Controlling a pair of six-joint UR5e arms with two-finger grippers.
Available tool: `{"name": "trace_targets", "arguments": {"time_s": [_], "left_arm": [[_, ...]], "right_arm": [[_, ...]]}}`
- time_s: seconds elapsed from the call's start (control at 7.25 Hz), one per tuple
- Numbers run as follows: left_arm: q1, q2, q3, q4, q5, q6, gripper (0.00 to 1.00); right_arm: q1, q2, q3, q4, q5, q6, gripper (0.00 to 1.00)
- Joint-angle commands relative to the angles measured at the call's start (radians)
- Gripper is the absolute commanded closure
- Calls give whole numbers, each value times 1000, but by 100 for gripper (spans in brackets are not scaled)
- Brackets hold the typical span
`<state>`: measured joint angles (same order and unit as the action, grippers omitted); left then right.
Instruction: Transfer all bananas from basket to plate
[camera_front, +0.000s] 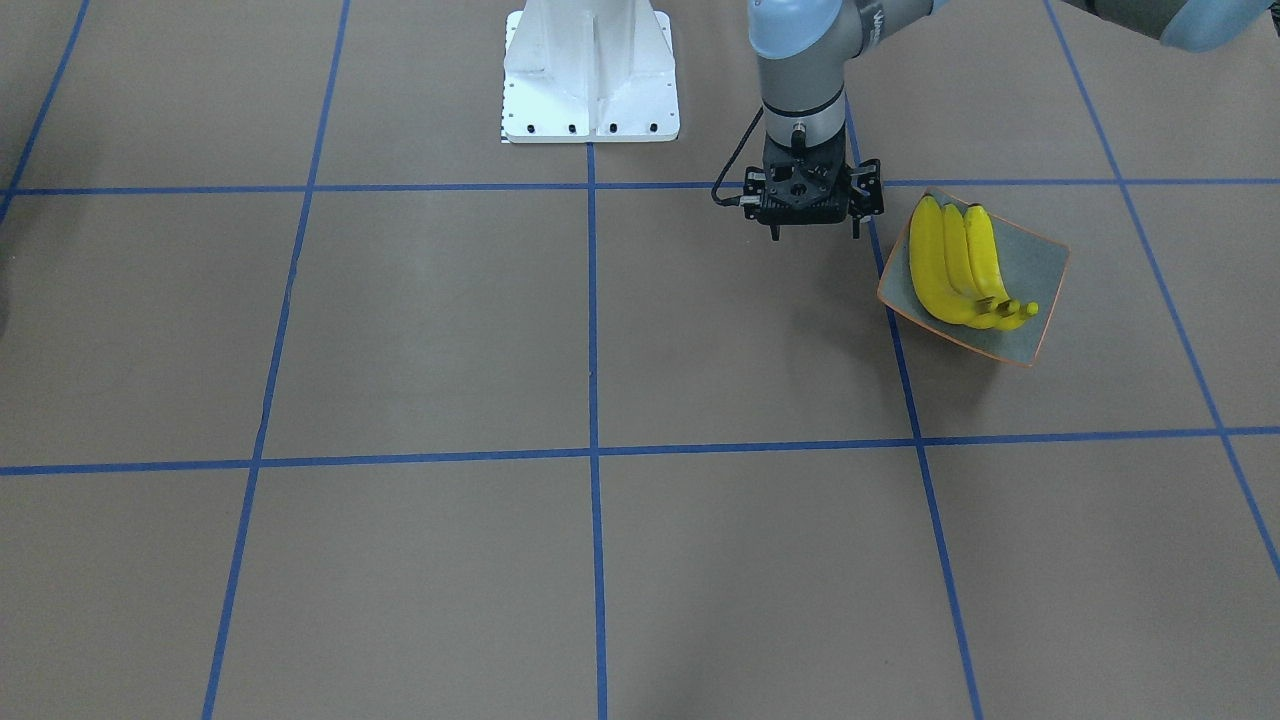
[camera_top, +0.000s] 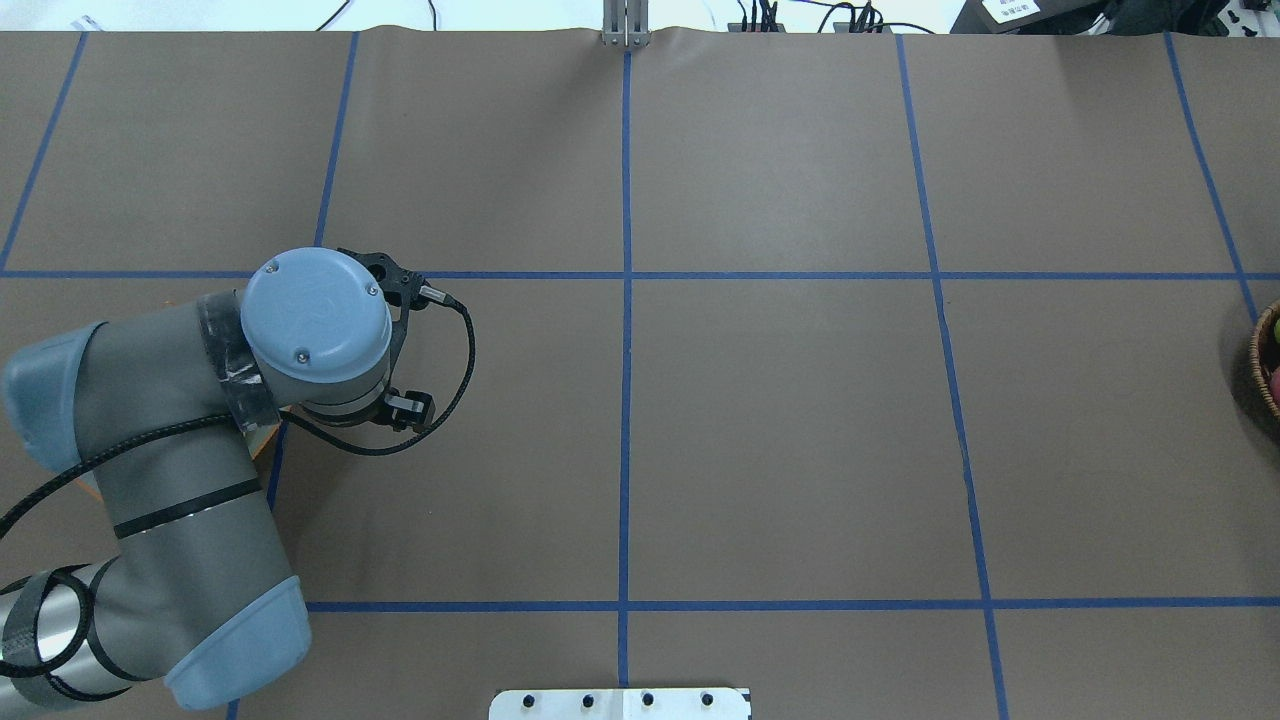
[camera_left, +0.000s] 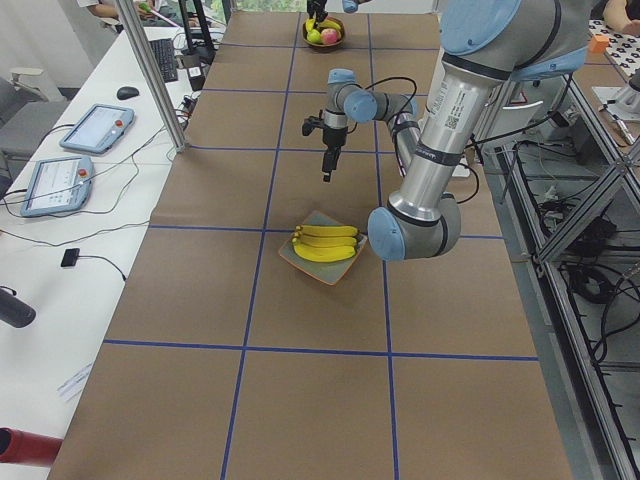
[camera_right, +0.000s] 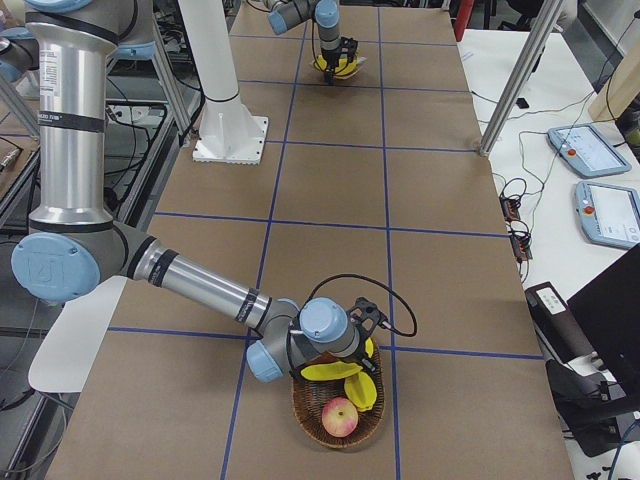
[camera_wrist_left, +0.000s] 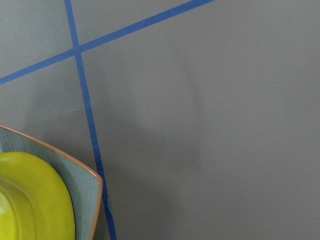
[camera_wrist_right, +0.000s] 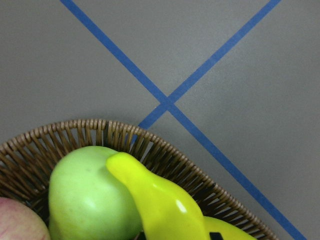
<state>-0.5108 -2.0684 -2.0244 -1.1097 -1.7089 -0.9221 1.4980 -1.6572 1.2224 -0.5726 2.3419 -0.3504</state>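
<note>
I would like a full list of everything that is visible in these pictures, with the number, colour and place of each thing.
bananas: three, yellow, side by side on the plate
banana: at least one, yellow, in the basket
plate: one, grey-green with orange rim, on the table
basket: one, brown wicker, at the table's far right end
green fruit: one, in the basket
red apple: one, in the basket
table: one, brown with blue tape lines
handheld screens: two, grey-blue, on the side desk
left gripper: one, black, open, empty, beside the plate
right gripper: one, over the basket, state unclear
</note>
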Motion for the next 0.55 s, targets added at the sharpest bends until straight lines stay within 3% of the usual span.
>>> {"name": "trace_targets", "arguments": {"time_s": [0.0, 0.41], "left_arm": [[2, 1, 0, -19, 0, -23, 0], [2, -2, -2, -21, 0, -27, 0]], "right_arm": [[92, -3, 29, -42, 89, -2, 100], [102, 4, 124, -211, 174, 48, 100]]}}
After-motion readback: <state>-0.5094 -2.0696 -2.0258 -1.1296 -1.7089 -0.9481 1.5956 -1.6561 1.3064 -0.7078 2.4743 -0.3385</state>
